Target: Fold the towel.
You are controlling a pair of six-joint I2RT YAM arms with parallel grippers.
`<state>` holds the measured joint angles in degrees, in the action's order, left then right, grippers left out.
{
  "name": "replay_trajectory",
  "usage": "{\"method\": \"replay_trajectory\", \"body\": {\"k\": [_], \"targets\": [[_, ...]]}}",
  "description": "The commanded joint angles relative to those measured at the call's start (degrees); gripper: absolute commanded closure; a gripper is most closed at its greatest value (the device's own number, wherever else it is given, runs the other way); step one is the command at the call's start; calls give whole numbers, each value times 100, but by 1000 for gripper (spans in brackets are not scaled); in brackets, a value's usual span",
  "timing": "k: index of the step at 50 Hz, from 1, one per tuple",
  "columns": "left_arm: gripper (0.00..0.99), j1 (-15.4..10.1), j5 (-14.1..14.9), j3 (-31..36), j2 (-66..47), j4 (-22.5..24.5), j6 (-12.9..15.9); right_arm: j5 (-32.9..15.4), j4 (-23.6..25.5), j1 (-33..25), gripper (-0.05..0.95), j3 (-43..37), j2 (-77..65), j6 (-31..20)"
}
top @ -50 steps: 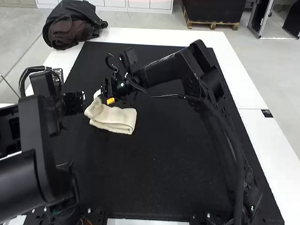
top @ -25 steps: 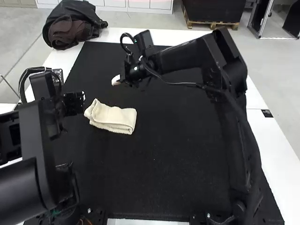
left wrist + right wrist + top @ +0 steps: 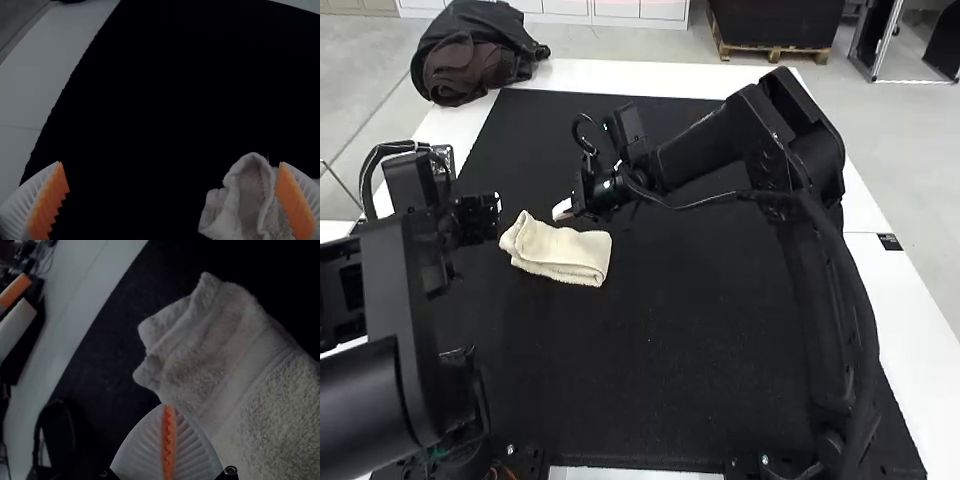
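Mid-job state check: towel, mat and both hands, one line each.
Towel: folded into a small bundle on the mat, one end rumpled and raised, not gripped.
Mat: lying flat.
Left hand: wide open, holding nothing.
Right hand: shut, nothing between its pads.

No readable text; a dark patch (image 3: 889, 242) on the white table (image 3: 912, 290) may be a label.

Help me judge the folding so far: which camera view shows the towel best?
The right wrist view: the towel fills much of it, with texture and uneven edges clear, though it runs out of the picture. The high view shows it small but whole, as a folded bundle. The left wrist view catches a rumpled end, partly hidden.
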<state>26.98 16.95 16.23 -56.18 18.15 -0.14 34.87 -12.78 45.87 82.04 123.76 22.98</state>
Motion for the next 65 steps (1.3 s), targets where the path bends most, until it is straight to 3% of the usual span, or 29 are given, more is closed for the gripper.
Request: {"method": "replay_trajectory", "body": {"k": [1,13,51,65], "targets": [[31,9,54,29,116,48,-47,107,-225,107,926,49,262,180],[31,44,72,29,125,30,-39,116,-929,230,926,110,535,593],[31,53,72,38,257,83,-47,134,-1438,256,926,840,1581,769],[31,44,72,153,257,92,-47,134,-2080,335,926,717,2082,760]]}}
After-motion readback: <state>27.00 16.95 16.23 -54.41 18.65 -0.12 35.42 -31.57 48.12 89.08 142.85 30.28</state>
